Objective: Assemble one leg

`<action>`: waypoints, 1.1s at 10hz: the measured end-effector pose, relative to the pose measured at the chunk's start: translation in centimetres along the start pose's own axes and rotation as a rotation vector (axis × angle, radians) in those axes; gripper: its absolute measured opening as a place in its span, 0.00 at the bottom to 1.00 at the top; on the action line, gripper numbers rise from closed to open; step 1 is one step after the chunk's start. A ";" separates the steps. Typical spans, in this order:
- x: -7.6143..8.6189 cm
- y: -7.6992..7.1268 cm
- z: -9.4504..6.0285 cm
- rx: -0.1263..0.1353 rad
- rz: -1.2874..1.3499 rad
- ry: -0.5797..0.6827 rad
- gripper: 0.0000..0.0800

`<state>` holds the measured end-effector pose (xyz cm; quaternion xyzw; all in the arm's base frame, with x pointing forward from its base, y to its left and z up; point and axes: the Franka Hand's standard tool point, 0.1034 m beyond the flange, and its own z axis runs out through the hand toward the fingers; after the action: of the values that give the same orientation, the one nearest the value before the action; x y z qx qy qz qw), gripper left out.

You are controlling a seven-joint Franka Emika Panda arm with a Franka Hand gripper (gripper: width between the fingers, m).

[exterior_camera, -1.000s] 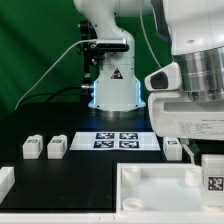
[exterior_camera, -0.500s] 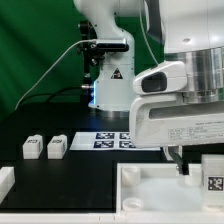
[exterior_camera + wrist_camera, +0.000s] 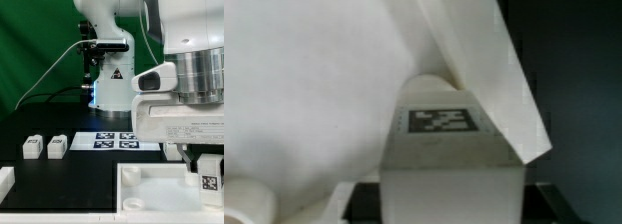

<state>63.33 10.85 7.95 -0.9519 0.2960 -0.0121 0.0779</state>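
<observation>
White plastic made up nearly everything on the black table (image 3: 85,172). The leg (image 3: 209,181) stood upright at the far edge of the exterior view's right, its black-and-white tag facing the camera, on the near right corner of the large white panel (image 3: 126,186) that filled the foreground. The gripper (image 3: 204,160) hung directly over the leg, with its dark fingers (image 3: 190,156) reaching down around the top of the block. They pressed on it. In the wrist view the leg (image 3: 441,150) sat very close to the lens with its tag square to the camera, and white surfaces crowded in around it, too near and blurred to name. Well apart from the leg, toward the exterior view's left, two other pegs (image 3: 32,147) (image 3: 56,146) of the same kind stood side by side on the table. The marker board (image 3: 120,140) lay flat between them and the gripper, in front of the arm's base (image 3: 112,90).
</observation>
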 end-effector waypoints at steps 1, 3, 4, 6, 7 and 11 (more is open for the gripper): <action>0.0 0.1 0.0 0.008 0.205 0.003 0.36; -0.2 0.6 0.1 0.057 0.633 0.003 0.36; -0.2 0.8 0.1 0.075 0.803 -0.012 0.36; -0.4 0.8 0.2 0.093 0.969 -0.038 0.37; -0.4 0.8 0.2 0.093 0.937 -0.037 0.37; -0.5 0.1 0.1 0.066 0.482 -0.005 0.75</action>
<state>62.83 11.05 7.81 -0.8509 0.5136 -0.0005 0.1105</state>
